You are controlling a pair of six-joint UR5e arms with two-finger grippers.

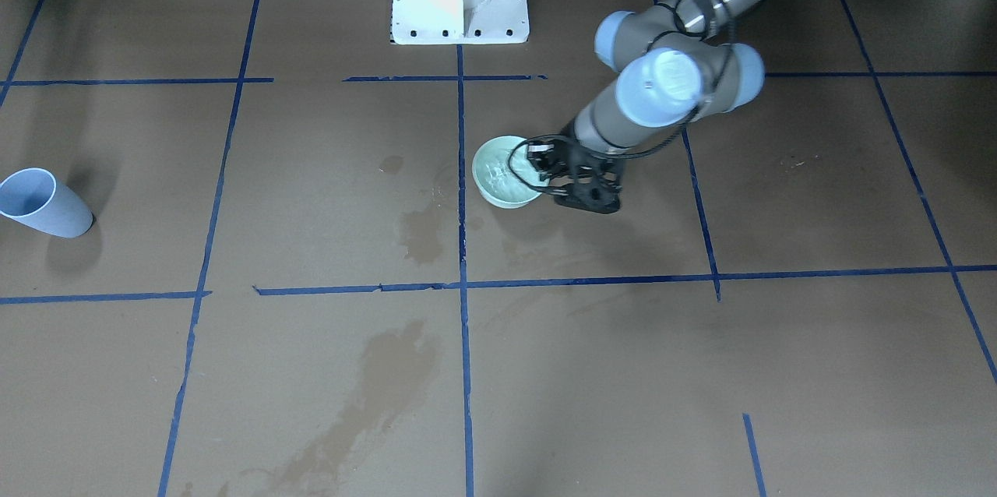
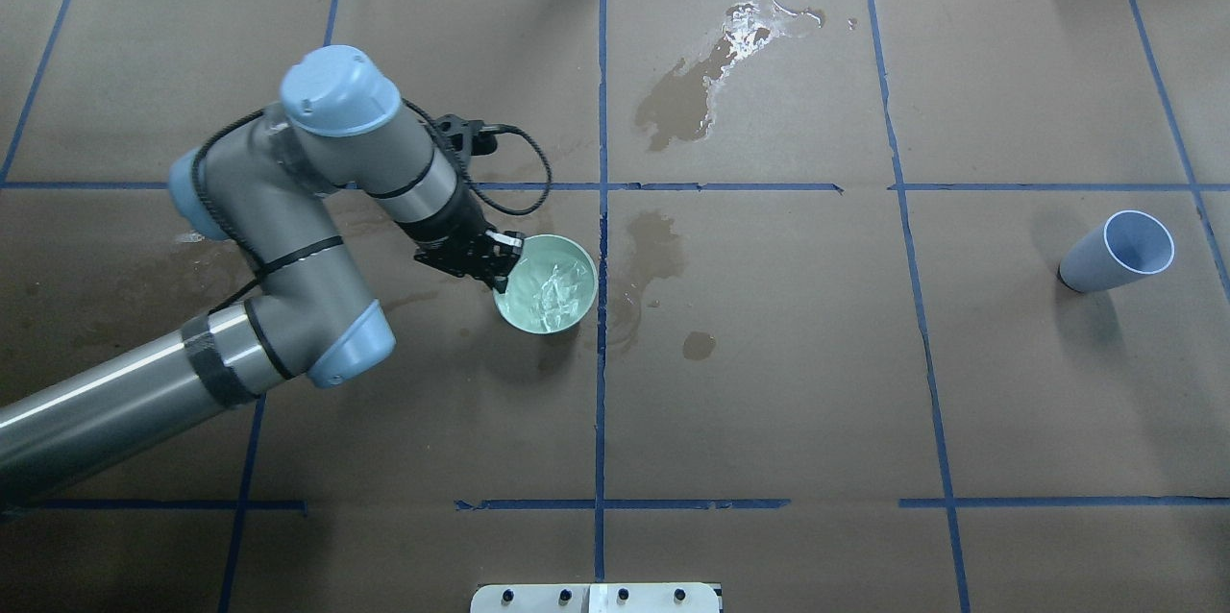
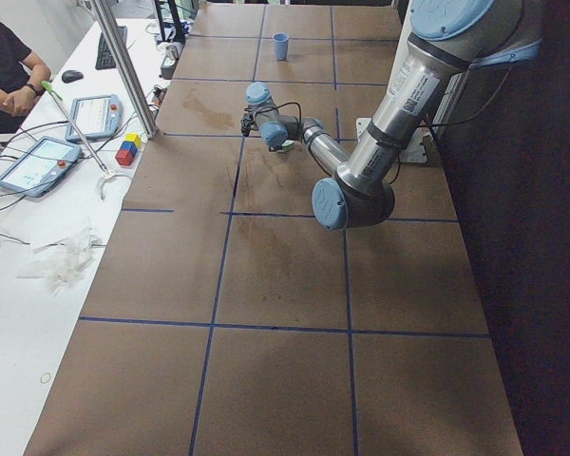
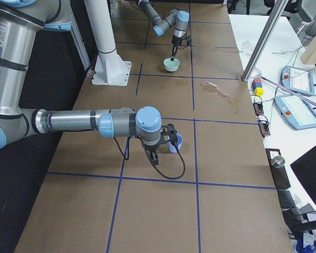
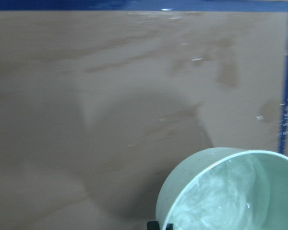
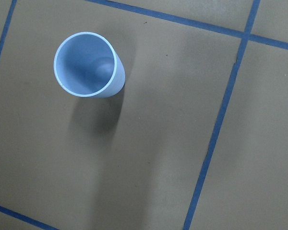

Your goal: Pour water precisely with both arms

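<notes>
Right gripper sits beside the one blue cup; left gripper is at the one green bowl's rim, water inside. The left is clamped on the rim; the right is open and empty.

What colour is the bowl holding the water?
The bowl is pale mint green, seen best in the overhead exterior view.

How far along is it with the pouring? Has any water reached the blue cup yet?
It is still early. Done: the left gripper seems to pinch the rim of the green bowl, which holds the water. In hand: the bowl looks level, with nothing pouring. Left: the blue cup stands far off, looks empty, and nothing grips it. Bowl and cup must come together before the pour.
</notes>
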